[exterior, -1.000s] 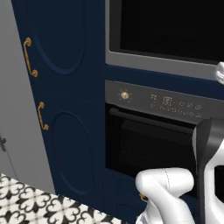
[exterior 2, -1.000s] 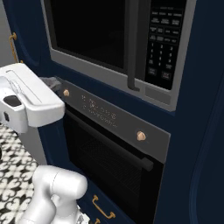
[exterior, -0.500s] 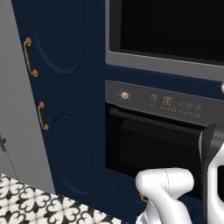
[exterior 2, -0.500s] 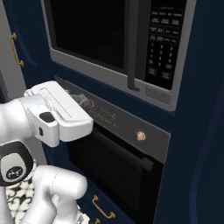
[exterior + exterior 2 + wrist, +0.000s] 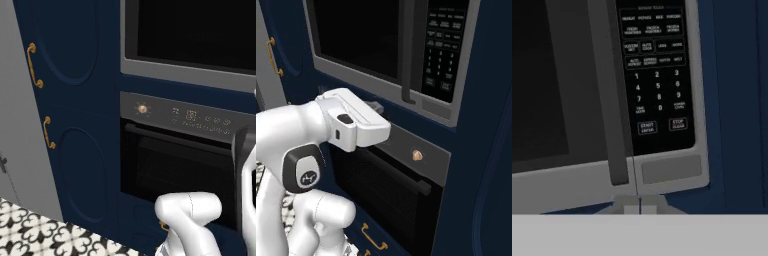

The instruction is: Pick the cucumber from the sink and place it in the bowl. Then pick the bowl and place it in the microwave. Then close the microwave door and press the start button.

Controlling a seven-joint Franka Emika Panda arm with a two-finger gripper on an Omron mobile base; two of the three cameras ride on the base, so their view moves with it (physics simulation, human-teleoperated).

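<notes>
The microwave door (image 5: 361, 45) is closed, so the gripper (image 5: 375, 106), whose finger state cannot be told, hangs near the microwave's (image 5: 612, 100) lower edge, facing the start button (image 5: 647, 128) probably to press it.

microwave door (image 5: 361, 37): black glass panel, glossy, smooth; frame matt grey, brushed-metal look
door handle (image 5: 609, 100): dark grey bar, matt, smooth, up and left of the fingers
keypad (image 5: 654, 75): flat black panel, smooth, slight sheen, pale printed labels, straight ahead above the fingers
oven (image 5: 180, 165): dark glass door, semi-gloss; control strip dark grey, satin
oven knob (image 5: 417, 155): brass-coloured metal look, shiny
cabinet doors (image 5: 75, 100): navy painted panels, matt, smooth
cabinet pulls (image 5: 33, 65): brass-look metal, polished
floor tiles (image 5: 30, 235): black-and-white patterned tile, smooth
robot arm (image 5: 301, 145): white plastic shell, glossy; joints dark, matt
</notes>
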